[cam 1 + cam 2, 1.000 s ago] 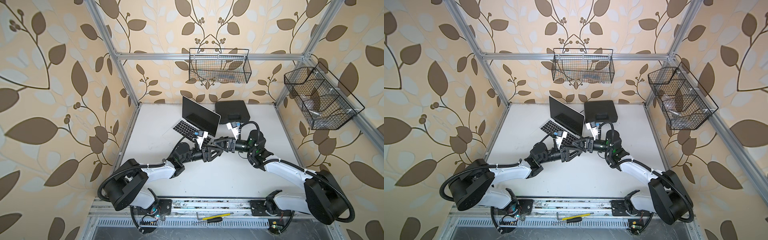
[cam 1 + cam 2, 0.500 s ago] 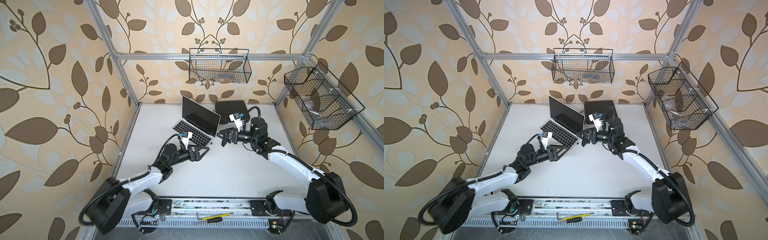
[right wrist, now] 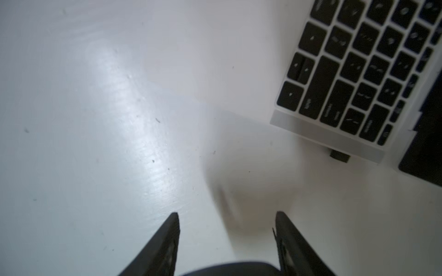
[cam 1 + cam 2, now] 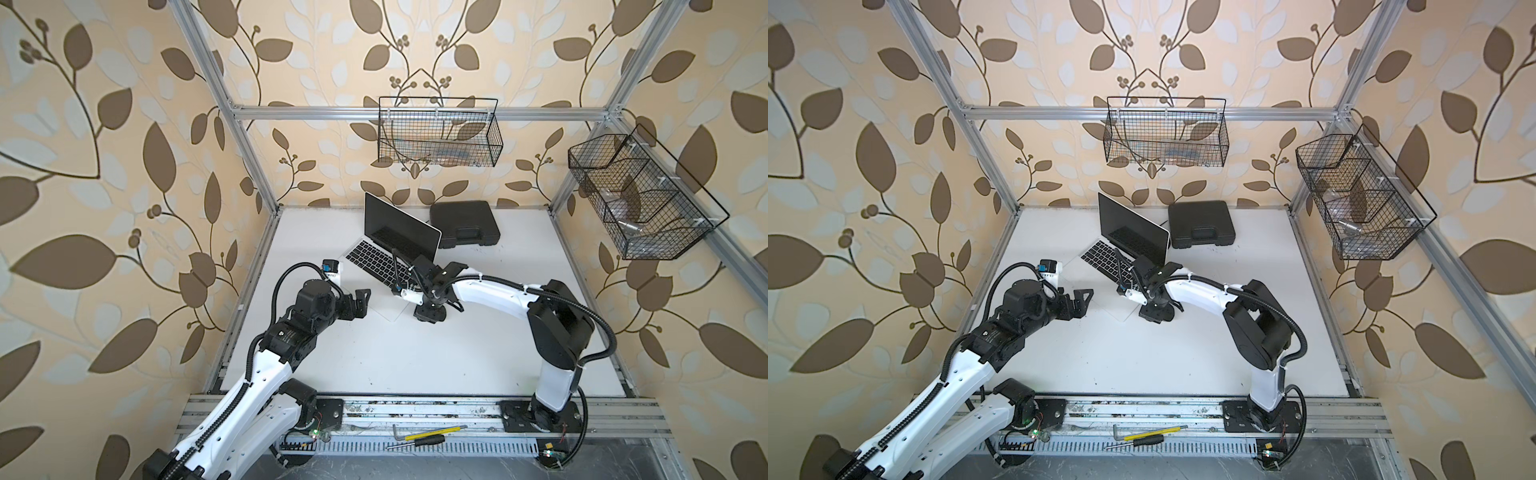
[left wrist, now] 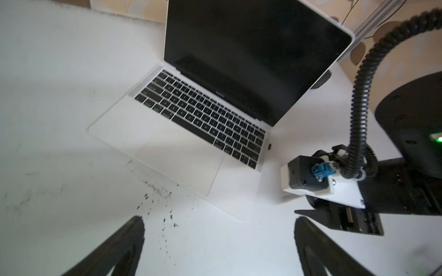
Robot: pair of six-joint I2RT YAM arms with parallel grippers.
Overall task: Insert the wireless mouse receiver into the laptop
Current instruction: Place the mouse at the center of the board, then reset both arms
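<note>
Silver and slim, the laptop (image 4: 376, 264) stands open on the white table (image 4: 415, 365). Its dark screen is tilted back and its black keys face my two arms. The wireless mouse receiver (image 3: 339, 155), a tiny black stub, juts from the laptop's side edge near the hinge end of the keyboard. It touches the casing, and only its short end shows.

My right pincer (image 3: 227, 215) points down at the table just beside that same edge, near the receiver but apart from it. Its two fingers are spread, with the black wireless mouse gripped between them.

My left pincer (image 5: 218, 239) hovers near the laptop's front edge, on the trackpad side. Its fingers are splayed wide and it is empty. From its wrist camera I look across the pale trackpad and keys towards the screen, with the right arm's wrist off to one side of the laptop.

Behind the laptop, close to the back wall, a black case (image 4: 464, 224) with a moulded handle lies flat on the table.
</note>
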